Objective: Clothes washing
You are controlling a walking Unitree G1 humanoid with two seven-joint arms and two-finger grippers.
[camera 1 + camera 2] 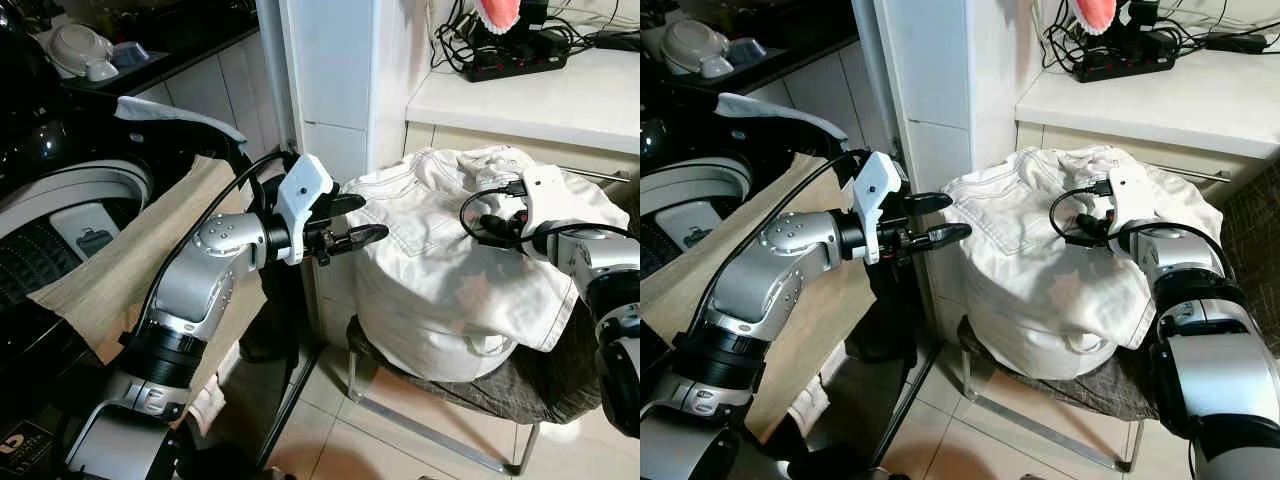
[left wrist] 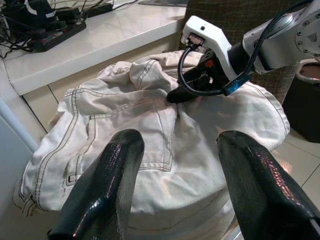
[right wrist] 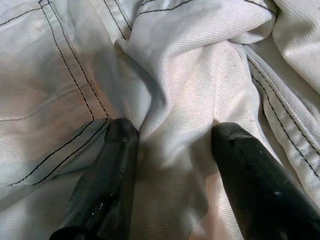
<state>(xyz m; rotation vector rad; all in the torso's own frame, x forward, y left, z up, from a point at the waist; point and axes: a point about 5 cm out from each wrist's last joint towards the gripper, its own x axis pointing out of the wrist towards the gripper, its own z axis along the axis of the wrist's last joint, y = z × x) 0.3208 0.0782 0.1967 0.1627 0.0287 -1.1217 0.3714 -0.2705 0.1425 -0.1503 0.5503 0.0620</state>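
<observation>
— Nearest items?
— Tiled floor (image 1: pixel 330 440) at bottom. Metal-legged chair (image 1: pixel 420 425) on it, seat draped in dark patterned cloth (image 1: pixel 520 385). To the robot's left, washing machine (image 1: pixel 60 215) with its top opening facing up, beige fabric (image 1: pixel 130 260) hanging over its near rim.

— Location of the task item?
— White garment (image 1: pixel 440 270), heaped as a rounded mound on the chair, over the dark cloth. Dark contrast stitching and a patch pocket visible on the side facing the machine.

— Left pincer status?
— Left pincer (image 1: pixel 355 222) held level between machine and chair, tips just beside the mound's near edge, not touching. Fingers (image 2: pixel 107 185) spread apart, nothing between them.

— Right pincer status?
— Right pincer (image 3: pixel 170 137) set down on top of the mound, reaching in from the robot's right. Fingers (image 3: pixel 112 160) parted, both tips pressed into the cloth, a raised fold lying between them. Not clamped on the fold.

— Farther back?
— White cabinet column (image 1: pixel 335 90) behind the left pincer. White surface (image 1: pixel 530 95) beyond the chair, carrying a black power strip (image 1: pixel 510 62) with tangled cables. Behind the washing machine, a dark surface (image 1: pixel 160 55) with white bowls (image 1: pixel 80 48).
</observation>
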